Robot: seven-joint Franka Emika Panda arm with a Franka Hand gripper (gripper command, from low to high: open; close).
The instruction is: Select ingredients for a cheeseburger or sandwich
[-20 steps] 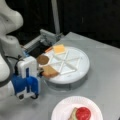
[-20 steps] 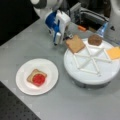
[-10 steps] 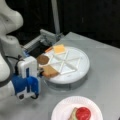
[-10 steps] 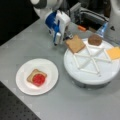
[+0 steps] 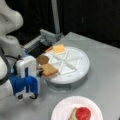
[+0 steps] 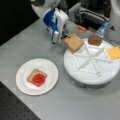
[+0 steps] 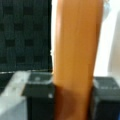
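1. Toast square point(image 5: 49, 70) is gripped edge-on btwn the fingers point(image 7: 37, 100); in wrist view its brown crust edge fills the frame's middle, w/ a dark pad seen on each side. Fingers are thus closed on the toast.
2. Toast lies out from the gripper point(image 5: 40, 71) toward a front view's right, held flat over the rim of the divided white tray point(image 5: 82, 67); its long axis runs straight away from the fingers. In a front view the same toast point(image 6: 74, 42) is seen at the tray's point(image 6: 75, 67) left edge, beside the gripper point(image 6: 65, 35).
3. On the tray are seen a dark brown patty point(image 6: 95, 39) & a yellow cheese square point(image 6: 114, 53), each at the rim, outside the wedges.
4. Well apart, on the round white plate point(image 6: 47, 75), the sandwich point(image 6: 37, 78) is part built: toast base w/ red tomato on top.
5. No brand, label or writing can be read.
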